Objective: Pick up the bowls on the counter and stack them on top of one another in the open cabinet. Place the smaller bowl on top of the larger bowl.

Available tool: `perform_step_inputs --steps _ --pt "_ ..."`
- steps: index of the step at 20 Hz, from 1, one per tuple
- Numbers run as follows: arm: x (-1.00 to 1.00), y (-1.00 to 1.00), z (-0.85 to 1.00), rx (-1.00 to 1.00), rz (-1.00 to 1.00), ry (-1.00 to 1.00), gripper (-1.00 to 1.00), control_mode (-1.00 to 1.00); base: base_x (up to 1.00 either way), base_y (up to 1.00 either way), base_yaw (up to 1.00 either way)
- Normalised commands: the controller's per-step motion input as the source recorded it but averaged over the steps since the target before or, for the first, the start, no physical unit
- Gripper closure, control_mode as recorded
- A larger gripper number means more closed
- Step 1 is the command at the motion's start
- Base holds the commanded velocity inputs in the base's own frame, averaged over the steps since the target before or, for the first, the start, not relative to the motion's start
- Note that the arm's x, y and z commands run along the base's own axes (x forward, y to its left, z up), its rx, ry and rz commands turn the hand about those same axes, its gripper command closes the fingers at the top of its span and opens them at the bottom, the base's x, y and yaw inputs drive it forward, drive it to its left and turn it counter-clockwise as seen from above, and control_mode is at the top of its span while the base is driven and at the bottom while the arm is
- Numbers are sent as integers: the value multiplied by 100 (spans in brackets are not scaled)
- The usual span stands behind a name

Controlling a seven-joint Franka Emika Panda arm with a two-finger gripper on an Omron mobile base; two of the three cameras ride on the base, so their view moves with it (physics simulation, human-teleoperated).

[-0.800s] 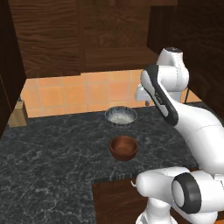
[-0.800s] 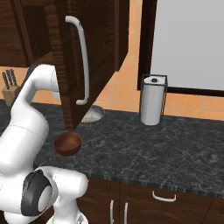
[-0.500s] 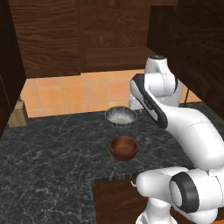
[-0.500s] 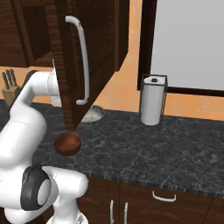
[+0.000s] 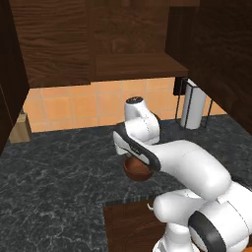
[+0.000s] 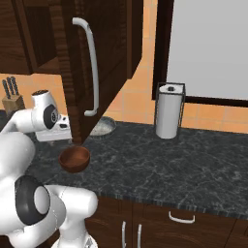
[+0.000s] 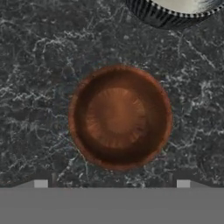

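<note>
Reddish-brown wooden smaller bowl (image 7: 119, 117) is sitting on the counter (image 7: 35, 87), directly below the claw, whose opening I cannot tell. Larger bowl (image 7: 175, 11) is lying just beyond. Cabinet (image 5: 138, 66) shelf is awaiting both; stacking not yet begun.

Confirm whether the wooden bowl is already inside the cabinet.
No, the wooden bowl sits on the counter, right under the hand camera.

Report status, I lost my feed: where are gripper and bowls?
Gripper above smaller bowl, open or shut unclear. Both bowls on counter, larger bowl just beyond. Nothing between gripper and bowl.
</note>
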Motion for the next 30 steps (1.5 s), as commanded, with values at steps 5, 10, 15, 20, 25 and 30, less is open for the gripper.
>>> perform_step_inputs --steps 5,10,15,20,25,30 --pt "-8 79 -58 -8 12 18 -100 -100 0 0 0" --pt "51 17 -65 -2 0 4 -100 -100 0 0 0" --pt "19 -3 -41 -6 0 -7 -100 -100 0 0 0" --pt "13 -8 -29 -1 0 -1 -100 -100 0 0 0" --pt "23 -14 -23 0 0 0 -100 -100 0 0 0" --pt "11 -3 -23 0 0 0 100 -100 0 0 0"
